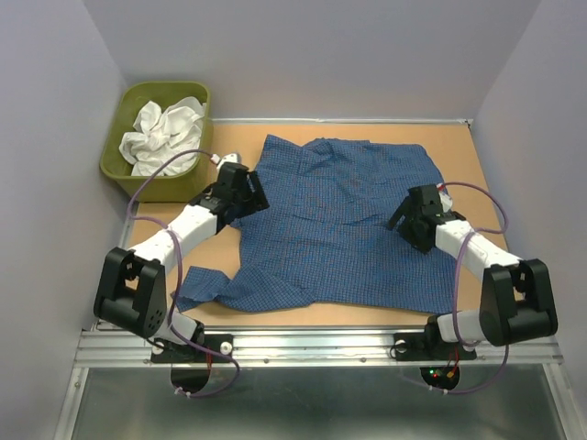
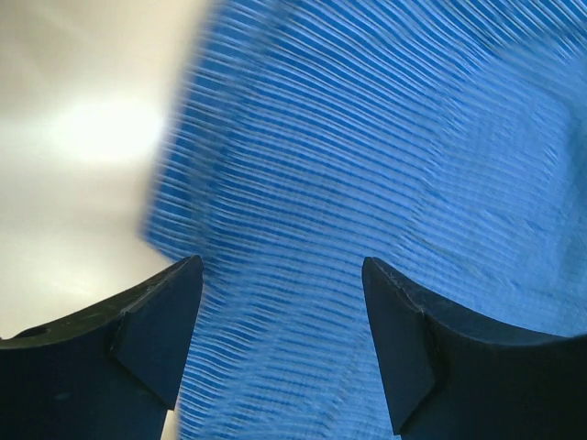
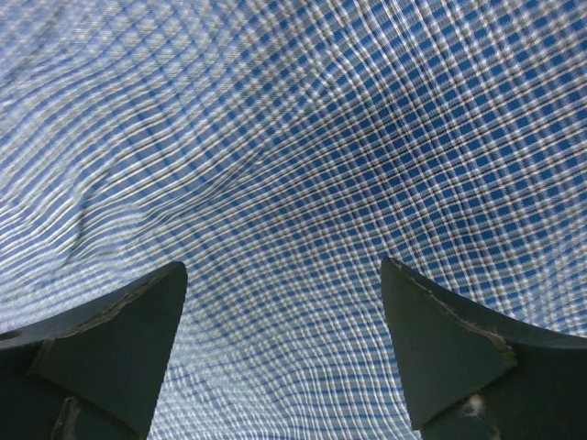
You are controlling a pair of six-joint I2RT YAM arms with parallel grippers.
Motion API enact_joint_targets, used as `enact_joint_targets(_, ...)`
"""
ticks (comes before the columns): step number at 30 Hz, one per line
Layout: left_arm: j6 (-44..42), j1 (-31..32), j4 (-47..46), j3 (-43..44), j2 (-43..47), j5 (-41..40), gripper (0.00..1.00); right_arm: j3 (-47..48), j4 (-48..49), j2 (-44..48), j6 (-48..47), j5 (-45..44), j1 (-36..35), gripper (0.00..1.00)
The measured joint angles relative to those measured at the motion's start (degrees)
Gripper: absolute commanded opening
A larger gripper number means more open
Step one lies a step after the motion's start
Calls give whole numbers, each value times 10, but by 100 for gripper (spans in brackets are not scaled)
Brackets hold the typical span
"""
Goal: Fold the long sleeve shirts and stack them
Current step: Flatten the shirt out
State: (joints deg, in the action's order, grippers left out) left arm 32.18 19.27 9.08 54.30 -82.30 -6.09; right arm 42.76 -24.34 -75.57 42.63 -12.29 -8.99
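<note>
We see both hands spread apart: left hand (image 2: 282,266) over the left edge of the checked shirt (image 1: 339,220), right hand (image 3: 284,268) over its right part; bare worktop (image 1: 459,151) flanks the shirt.

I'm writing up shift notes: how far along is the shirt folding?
Done: the blue checked shirt lies spread on the table, with no fold visible. In hand: both grippers are open and hold nothing, the left gripper over the shirt's left edge, the right gripper over its right side. Left: folding it, then the white garment crumpled in the green tub, then stacking.
</note>
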Motion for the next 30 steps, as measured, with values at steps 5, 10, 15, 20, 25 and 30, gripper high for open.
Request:
enact_joint_targets(5,5,82,-5,19,-46,14,75,-5,15,-47,23,-3,0,76)
enact_joint_targets(10,16,112,-8,30,-137,24,75,-5,30,-69,39,-7,0,73)
enact_joint_targets(15,25,118,-26,86,-203,28,73,2,61,-88,41,-15,3,73)
enact_joint_targets(20,29,104,-34,147,-263,27,73,55,100,-155,41,-19,16,73)
enact_joint_targets(25,33,60,-32,241,-330,38,78,159,141,-257,37,-23,31,77)
enact_joint_targets(30,21,35,-11,269,-335,43,81,225,149,-305,30,-12,34,84)
